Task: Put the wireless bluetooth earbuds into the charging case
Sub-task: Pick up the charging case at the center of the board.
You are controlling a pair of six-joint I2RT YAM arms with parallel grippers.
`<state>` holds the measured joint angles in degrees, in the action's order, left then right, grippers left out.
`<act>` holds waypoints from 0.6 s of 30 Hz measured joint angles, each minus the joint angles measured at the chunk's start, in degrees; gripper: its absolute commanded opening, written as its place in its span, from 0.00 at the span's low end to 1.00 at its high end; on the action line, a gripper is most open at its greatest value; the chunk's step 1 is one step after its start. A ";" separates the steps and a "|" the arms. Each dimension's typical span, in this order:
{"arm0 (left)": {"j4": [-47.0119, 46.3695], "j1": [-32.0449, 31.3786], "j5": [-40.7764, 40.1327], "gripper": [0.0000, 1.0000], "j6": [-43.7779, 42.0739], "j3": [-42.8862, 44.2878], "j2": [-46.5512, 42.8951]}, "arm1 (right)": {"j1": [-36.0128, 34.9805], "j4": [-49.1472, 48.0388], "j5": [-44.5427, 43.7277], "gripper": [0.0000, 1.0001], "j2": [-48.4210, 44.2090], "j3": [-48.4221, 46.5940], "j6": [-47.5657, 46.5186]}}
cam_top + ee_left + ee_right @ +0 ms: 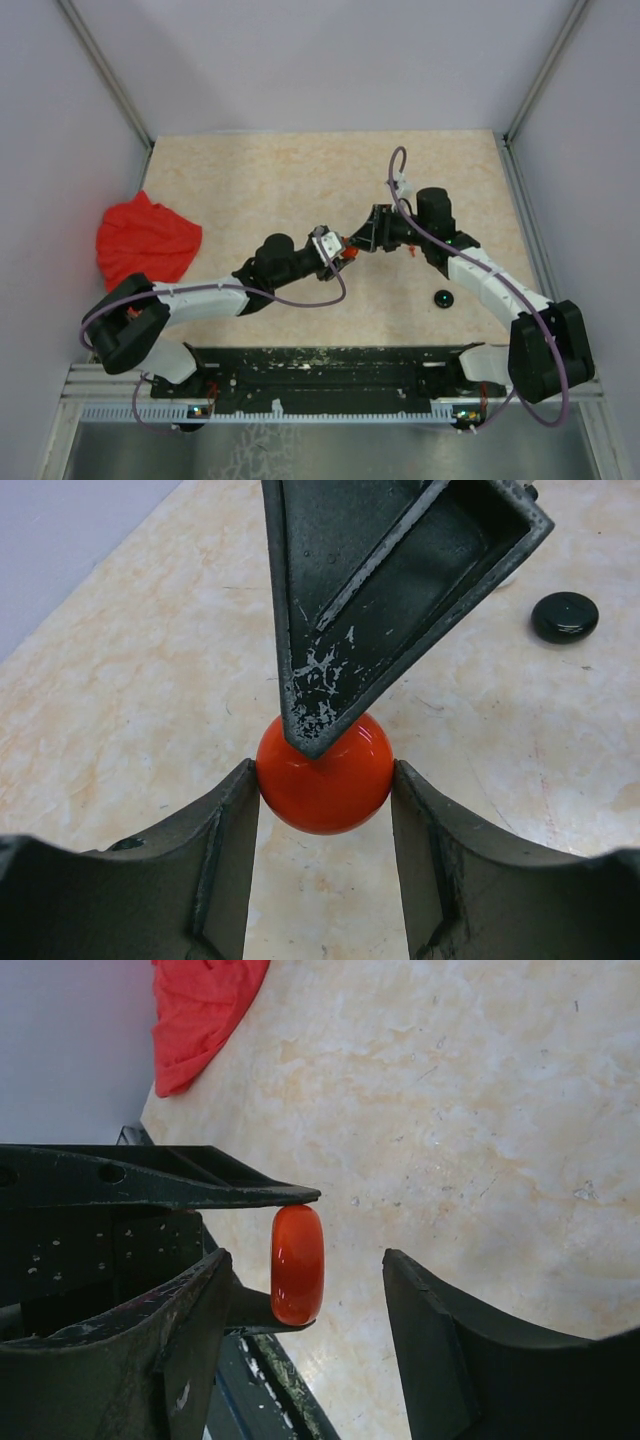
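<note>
Top view: both arms meet over the middle of the table (250, 190), a beige, marbled, matt surface.

Left gripper (325, 772) is clamped on an orange-red disc (330, 792), one finger on each side of its rim. The disc is glossy, smooth, hard-looking plastic. It looks round face-on in the left wrist view and like a thick, round-edged puck edge-on in the right wrist view. It is held clear of the table.

Right gripper (308, 1258) has its jaws apart and straddling the disc. There is a clear gap to the finger at 3 o'clock; contact on the 9 o'clock side cannot be judged.

In the left wrist view, one right finger (380, 600) crosses the disc's top edge at 12 o'clock. It is dark, hollow and triangular, with scuffed, chipped paint.

Black disc (443, 298), shiny, lies on the table at 4 o'clock from the grippers, well apart.

Red cloth (145, 240), crumpled and soft, lies at the table's 9 o'clock edge.

Earbuds: too small to make out in any view.
</note>
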<state>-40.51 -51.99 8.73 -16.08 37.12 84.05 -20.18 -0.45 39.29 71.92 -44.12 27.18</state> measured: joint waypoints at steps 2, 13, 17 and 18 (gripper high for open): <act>0.02 -0.07 0.42 0.54 0.00 0.00 0.00 | -0.17 0.00 0.35 0.55 0.00 0.00 -0.02; 0.11 -0.15 0.55 0.55 -0.04 0.00 -0.70 | -2.14 1.11 2.69 0.34 1.75 -0.04 -1.31; 0.37 -0.17 0.50 0.59 -0.37 0.00 -0.94 | -2.60 1.92 3.30 0.20 1.99 -0.26 -2.01; 0.55 -0.15 0.52 0.60 -0.46 0.00 -1.07 | -2.60 2.01 3.43 0.18 1.99 -0.26 -2.03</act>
<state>-39.97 -52.14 9.26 -16.53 37.12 82.98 -22.79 1.56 42.72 73.91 -44.38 25.15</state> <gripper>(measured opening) 0.575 0.258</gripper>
